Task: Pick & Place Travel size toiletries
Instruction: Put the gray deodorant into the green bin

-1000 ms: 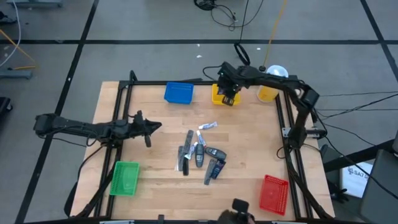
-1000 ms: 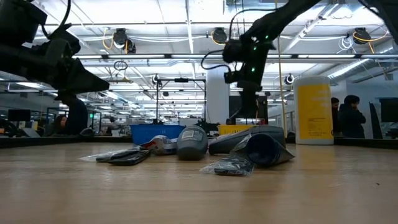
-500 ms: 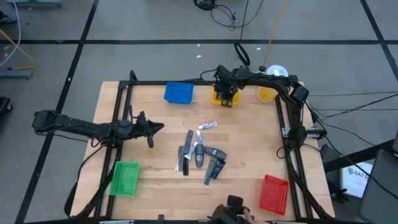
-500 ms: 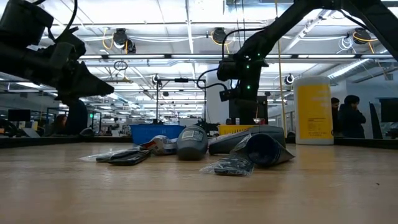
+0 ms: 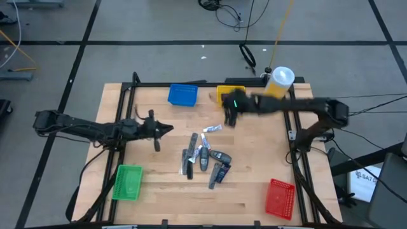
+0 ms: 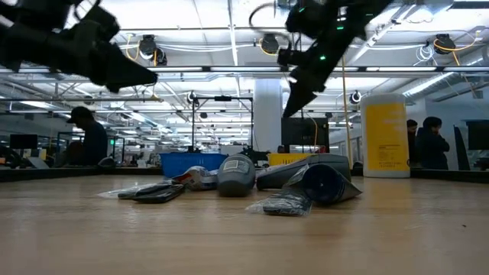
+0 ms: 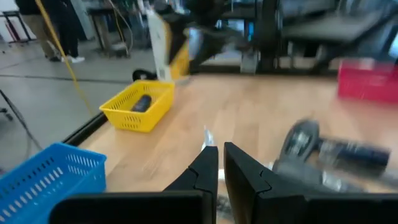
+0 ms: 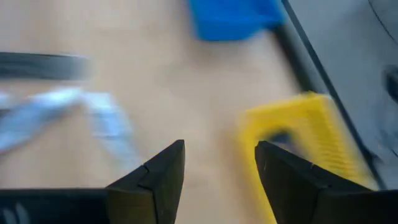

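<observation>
While the right end effector (image 5: 230, 118) hangs above the bench (image 5: 254, 178) just in front of the yellow bin (image 5: 226, 93), its two dark fingers (image 8: 155, 180) stand apart with nothing between them. One dark toiletry (image 7: 142, 102) lies inside that yellow bin, seen in the left wrist view. Just beside the right end effector, toward the bench's middle, lies a silver-white sachet (image 5: 212, 128).

The left end effector (image 5: 158, 129) hovers over the left half of the bench, its fingers (image 7: 202, 171) drawn nearly together and empty, pointing toward the pile.

The remaining travel size toiletries (image 5: 203, 159) lie clustered at the middle of the bench: mostly dark grey or black tubes and flat sachets, some touching or overlapping, with a blue-tinted piece among them. From the low view they read as a squat grey tube lying on its side (image 6: 235, 175), a crumpled dark pouch (image 6: 325, 183) and flat black sachets (image 6: 153, 191).

A blue bin (image 5: 182, 95) sits at the far edge, a green bin (image 5: 128, 182) at the near left, a red bin (image 5: 280, 198) at the near right. A big yellow white-capped bottle (image 5: 278, 83) stands at the far right corner.
</observation>
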Motion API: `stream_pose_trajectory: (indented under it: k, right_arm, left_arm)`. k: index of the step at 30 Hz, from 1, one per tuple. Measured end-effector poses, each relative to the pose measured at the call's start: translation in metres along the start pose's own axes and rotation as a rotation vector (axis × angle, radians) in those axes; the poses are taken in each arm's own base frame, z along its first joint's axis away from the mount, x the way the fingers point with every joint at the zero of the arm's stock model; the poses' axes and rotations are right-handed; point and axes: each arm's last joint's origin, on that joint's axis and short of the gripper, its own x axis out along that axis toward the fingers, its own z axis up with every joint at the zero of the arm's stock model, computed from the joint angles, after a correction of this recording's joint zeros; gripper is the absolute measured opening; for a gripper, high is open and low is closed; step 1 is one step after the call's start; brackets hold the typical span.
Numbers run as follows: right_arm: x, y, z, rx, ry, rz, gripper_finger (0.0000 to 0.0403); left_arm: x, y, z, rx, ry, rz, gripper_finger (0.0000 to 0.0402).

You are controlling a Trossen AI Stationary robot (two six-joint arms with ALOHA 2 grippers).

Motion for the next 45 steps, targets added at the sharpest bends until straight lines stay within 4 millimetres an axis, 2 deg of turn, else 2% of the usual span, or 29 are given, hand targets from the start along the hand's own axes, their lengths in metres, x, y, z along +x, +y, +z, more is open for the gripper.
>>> stream_pose_trajectory:
  k: [4,7,10,14,18,23,27,31,34,37,45]
  right_arm:
    - [-0.007,0.066,-0.048,0.018,-0.155,0.141,0.0176]
    - [-0.010,0.103,-0.081,0.063,-0.253,0.167,0.0168]
    - [-0.013,0.130,-0.105,0.129,-0.360,0.140,0.0161]
    - [-0.021,0.152,-0.126,0.200,-0.473,0.072,0.0153]
    - [-0.024,0.161,-0.140,0.226,-0.496,0.042,0.0147]
    - [-0.026,0.164,-0.146,0.236,-0.488,0.068,0.0146]
    - [-0.028,0.166,-0.148,0.247,-0.488,0.085,0.0146]
    - [-0.028,0.166,-0.149,0.286,-0.479,0.092,0.0146]
    - [-0.027,0.166,-0.149,0.321,-0.472,0.101,0.0146]
    - [-0.027,0.166,-0.150,0.333,-0.469,0.104,0.0146]
    - [-0.027,0.166,-0.149,0.324,-0.472,0.098,0.0146]
  left_arm:
    - [0.028,-0.007,0.020,0.134,0.161,-0.007,0.0026]
    - [0.053,-0.014,0.032,0.201,0.247,-0.034,0.0026]
    - [0.079,-0.023,0.037,0.254,0.323,-0.129,0.0027]
    - [0.114,-0.037,0.035,0.269,0.368,-0.281,0.0049]
    - [0.141,-0.048,0.026,0.296,0.417,-0.413,0.0106]
    - [0.167,-0.061,0.018,0.361,0.478,-0.601,0.0214]
    - [0.183,-0.078,0.001,0.511,0.521,-0.705,0.0299]
    - [0.196,-0.090,-0.014,0.686,0.583,-0.732,0.0354]
    - [0.203,-0.093,-0.021,0.742,0.634,-0.712,0.0369]
    - [0.206,-0.093,-0.025,0.745,0.663,-0.722,0.0368]
    - [0.204,-0.083,-0.026,0.669,0.717,-0.744,0.0312]
